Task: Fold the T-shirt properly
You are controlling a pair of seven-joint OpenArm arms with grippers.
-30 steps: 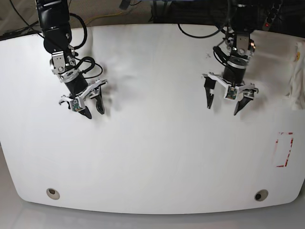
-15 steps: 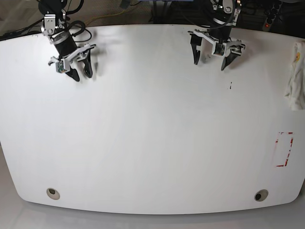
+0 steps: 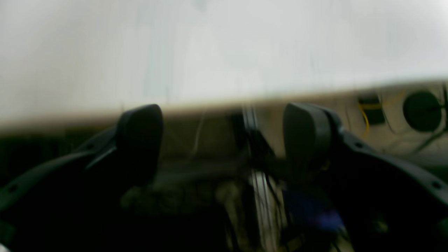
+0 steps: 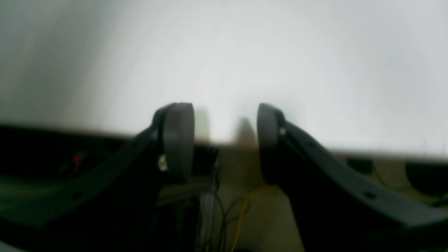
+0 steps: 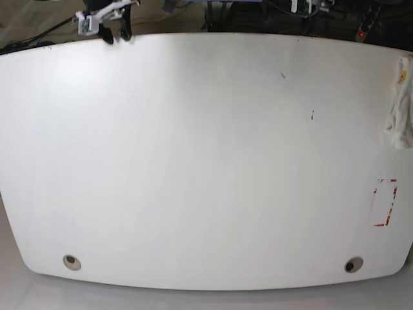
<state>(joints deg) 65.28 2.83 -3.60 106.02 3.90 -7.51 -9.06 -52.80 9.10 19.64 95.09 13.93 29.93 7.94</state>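
Note:
The white T-shirt (image 5: 401, 106) lies crumpled at the far right edge of the white table (image 5: 206, 161), with a small yellow spot near its top. My right gripper (image 5: 117, 35) is at the table's far left edge, far from the shirt. It is open and empty in the right wrist view (image 4: 224, 140). My left gripper is open and empty in the left wrist view (image 3: 224, 140), hanging over the table's far edge. In the base view only a bit of it (image 5: 308, 5) shows at the top border.
A red-outlined rectangle (image 5: 385, 202) is marked near the table's right edge. Two round holes (image 5: 71, 261) (image 5: 352, 264) sit near the front edge. Small dark specks (image 5: 313, 115) mark the surface. Cables and dark gear lie behind the far edge.
Both arms have pulled back from mid-table to the far edge. The left gripper has nearly left the base view. Both stayed open. The shirt has not moved.

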